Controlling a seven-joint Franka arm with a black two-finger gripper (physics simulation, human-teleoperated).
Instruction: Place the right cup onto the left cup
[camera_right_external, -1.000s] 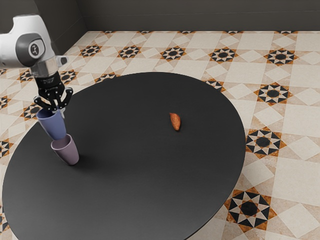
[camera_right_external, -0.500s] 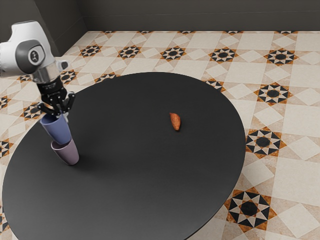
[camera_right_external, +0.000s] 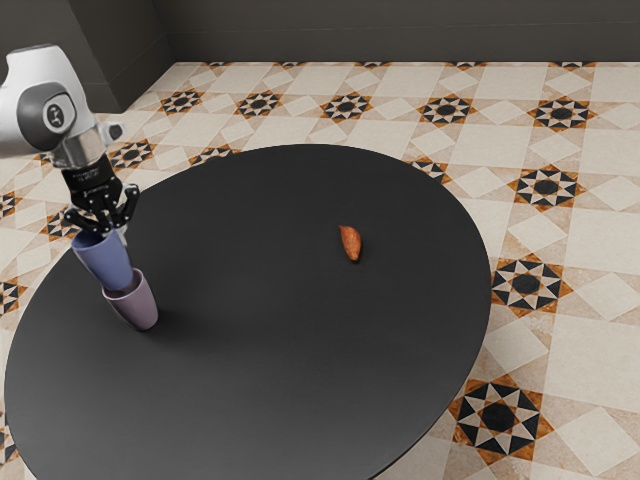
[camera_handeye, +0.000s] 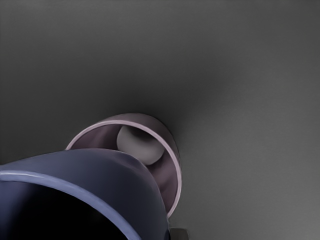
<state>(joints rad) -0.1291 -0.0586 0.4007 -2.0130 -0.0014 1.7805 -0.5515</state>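
Hanging beneath the black two-finger gripper (camera_right_external: 112, 232) pinching its rim, the smooth, tapered blue cup (camera_right_external: 104, 262) partly overhangs the smooth, tapered mauve cup (camera_right_external: 138, 306).

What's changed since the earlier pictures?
The blue cup, held by the gripper, came down and toward the exterior view's right, then shifted back toward that view's left, ending lower than at first. Nothing was newly gripped or let go. The pink cup and the orange item stayed put.

Dark walls — in front of them, pale floor tiles (camera_right_external: 600, 440) with star patterns — surround a black table (camera_right_external: 300, 400).
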